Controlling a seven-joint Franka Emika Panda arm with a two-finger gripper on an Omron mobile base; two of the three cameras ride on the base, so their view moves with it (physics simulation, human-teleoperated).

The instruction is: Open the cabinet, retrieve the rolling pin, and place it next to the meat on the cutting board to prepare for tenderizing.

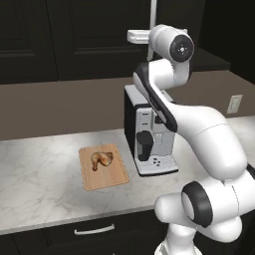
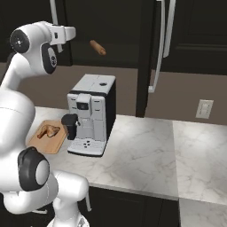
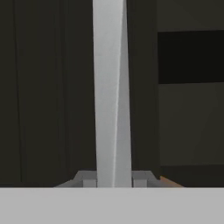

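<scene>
My gripper (image 3: 113,177) is shut on the long silver bar handle (image 3: 111,87) of a cabinet (image 1: 89,35) door, high above the counter. In the left base view the hand (image 1: 142,36) meets that handle (image 1: 152,17) at the top. The rolling pin (image 2: 98,47), a brown wooden cylinder, lies in the dark cabinet opening to the right of the hand. The meat (image 1: 102,159) lies on the light tan cutting board (image 1: 107,180) on the counter, left of the arm. In the right base view the meat (image 2: 48,131) and board (image 2: 42,144) sit at the left.
A black and silver coffee machine (image 1: 149,132) stands right of the board, below the hand. A cabinet door stands edge-on (image 2: 145,57) with its handle (image 2: 158,44). Marble counter (image 2: 146,150) stretches right. A wall outlet (image 2: 204,108) and a drawer handle (image 1: 93,230) show.
</scene>
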